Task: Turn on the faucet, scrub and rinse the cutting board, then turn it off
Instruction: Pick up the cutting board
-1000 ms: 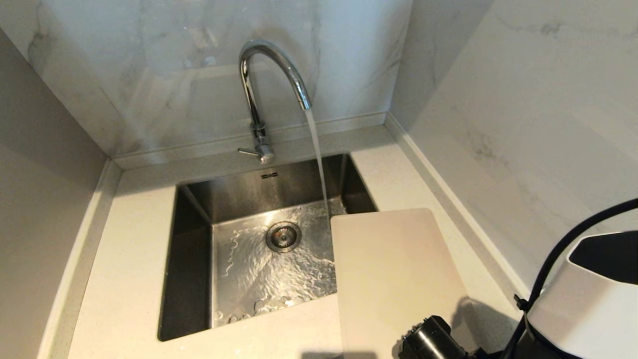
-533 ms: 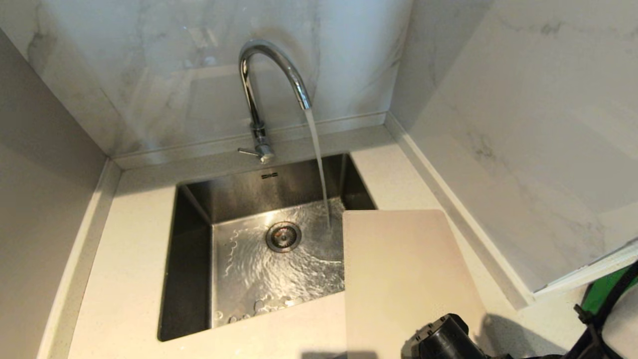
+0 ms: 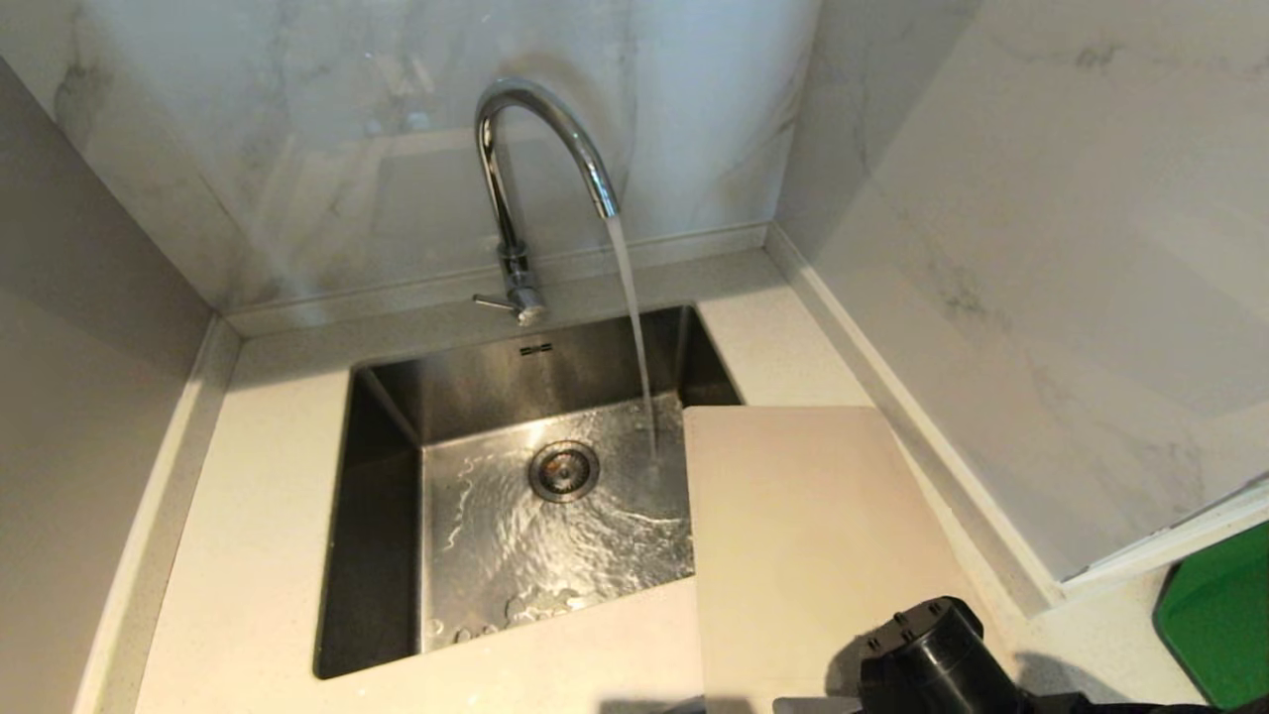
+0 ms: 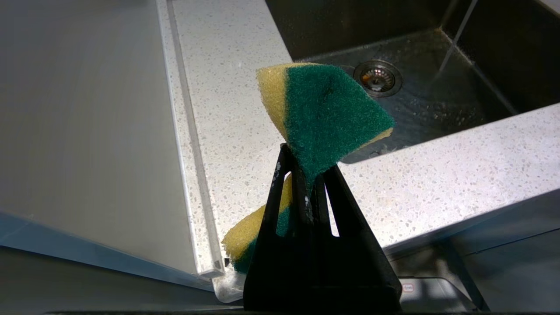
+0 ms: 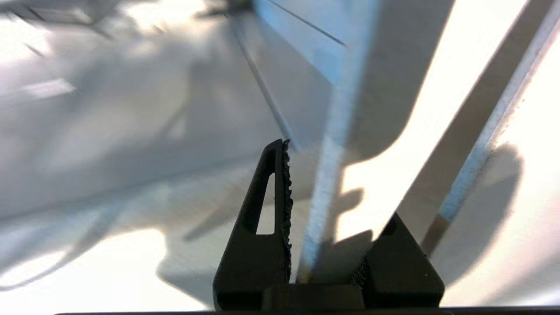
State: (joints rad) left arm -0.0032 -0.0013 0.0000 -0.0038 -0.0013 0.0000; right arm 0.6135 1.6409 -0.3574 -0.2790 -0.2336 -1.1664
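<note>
The chrome faucet [image 3: 516, 149] stands behind the sink and water [image 3: 634, 327] streams from its spout; its small lever [image 3: 491, 300] sticks out to the left. The cream cutting board [image 3: 803, 526] lies over the sink's right edge and the counter, just right of the stream. My right arm's black wrist [image 3: 932, 654] sits at the board's near end. In the right wrist view my right gripper [image 5: 332, 183] is shut on the cutting board [image 5: 376, 109], whose edge runs between the fingers. My left gripper [image 4: 306, 162] is shut on a green-and-yellow sponge [image 4: 328, 109] over the counter left of the sink.
The steel sink [image 3: 382, 496] has a drain [image 3: 563, 471] and rippling water on its floor. Marble walls close in behind and on the right. A green object [image 3: 1214, 625] shows at the lower right. Speckled counter [image 3: 248, 516] lies left of the sink.
The cutting board has slid to the right and slightly back, away from the stream, with my right wrist. My right arm's white forearm has left the head view. Water keeps running.
</note>
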